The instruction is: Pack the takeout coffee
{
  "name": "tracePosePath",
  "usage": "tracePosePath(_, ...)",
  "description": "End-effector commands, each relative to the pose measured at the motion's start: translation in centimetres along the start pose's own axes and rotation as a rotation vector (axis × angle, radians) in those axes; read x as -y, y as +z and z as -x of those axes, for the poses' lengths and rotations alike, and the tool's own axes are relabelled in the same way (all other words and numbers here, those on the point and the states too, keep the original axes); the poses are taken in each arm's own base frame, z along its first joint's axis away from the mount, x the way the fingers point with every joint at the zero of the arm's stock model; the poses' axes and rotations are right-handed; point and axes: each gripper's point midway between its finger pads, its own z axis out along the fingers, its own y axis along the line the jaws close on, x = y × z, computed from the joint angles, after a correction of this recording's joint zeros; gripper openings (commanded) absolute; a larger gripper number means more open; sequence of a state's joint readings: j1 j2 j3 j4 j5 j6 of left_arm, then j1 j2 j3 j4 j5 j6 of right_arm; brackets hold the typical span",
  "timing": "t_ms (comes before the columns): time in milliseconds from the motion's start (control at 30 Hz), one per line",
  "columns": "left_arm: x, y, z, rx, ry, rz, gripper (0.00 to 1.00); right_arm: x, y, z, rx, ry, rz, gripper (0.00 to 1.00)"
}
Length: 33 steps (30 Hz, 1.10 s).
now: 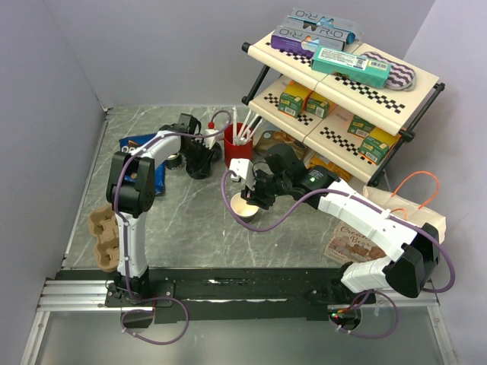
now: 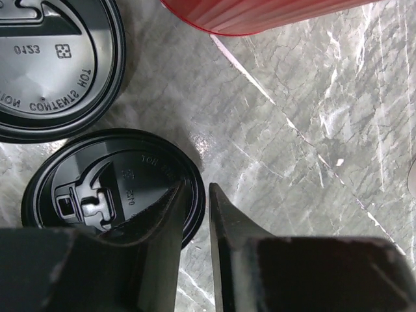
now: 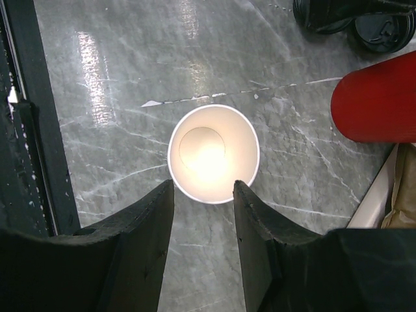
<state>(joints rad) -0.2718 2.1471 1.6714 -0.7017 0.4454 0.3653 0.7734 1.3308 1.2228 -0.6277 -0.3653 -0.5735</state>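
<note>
Nearest you, the paper cup (image 3: pixel 213 153) stands lidless on the table (image 3: pixel 117 78). Your right gripper (image 3: pixel 203 188) is spread just over its rim, holding nothing. Farther out, your left gripper (image 2: pixel 197 188) is narrowed at the edge of a black lid (image 2: pixel 97 188); whether it grips, I cannot tell. A shallow bite could drop it or nudge the second lid (image 2: pixel 52 65) and the red cup (image 2: pixel 260 13).

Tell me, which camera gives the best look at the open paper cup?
The right wrist view: it looks straight down into the paper cup, showing nearly its whole rim and cream inside. The top view shows it small, beside the right arm. The left wrist view shows black lids, not the cup.
</note>
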Motion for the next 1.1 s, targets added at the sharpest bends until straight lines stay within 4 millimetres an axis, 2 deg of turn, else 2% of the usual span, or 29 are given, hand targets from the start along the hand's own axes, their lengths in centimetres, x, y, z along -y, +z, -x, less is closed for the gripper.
tracePosePath(0,0.0,-0.4,1.2,0.023,0.029,-0.003,0.29,0.6,0.0,0.9,0.039,-0.002,-0.014,0.49)
tracePosePath(67,0.1,-0.7,1.7,0.040,0.021,-0.007,0.29,0.6,0.0,0.9,0.038,-0.003,-0.014,0.49)
tracePosePath(233,0.3,-3.8,6.3,0.163,0.010,-0.012,0.30,0.6,0.0,0.7,0.033,0.001,-0.015,0.49)
tracePosePath(300,-0.2,-4.9,8.1,0.205,0.013,0.012,0.30,0.6,0.0,0.7,0.034,0.003,-0.012,0.49)
tracePosePath(400,-1.8,-5.4,9.8,0.248,-0.014,0.081,0.33,0.6,0.0,0.8,0.036,0.002,-0.011,0.49)
tracePosePath(433,-3.0,-5.5,10.1,0.249,-0.051,0.143,0.38,0.6,-0.1,0.7,0.036,0.006,-0.012,0.49)
tracePosePath(667,-8.6,-4.0,10.7,0.265,-0.211,0.351,0.47,0.7,-0.1,0.9,0.032,0.007,-0.010,0.49)
tracePosePath(900,-10.9,-2.9,9.8,0.251,-0.284,0.396,0.51,0.6,-0.2,0.7,0.024,0.011,-0.010,0.49)
tracePosePath(1067,-11.5,-1.6,8.4,0.218,-0.320,0.391,0.52,0.6,0.0,0.7,0.019,0.014,-0.004,0.49)
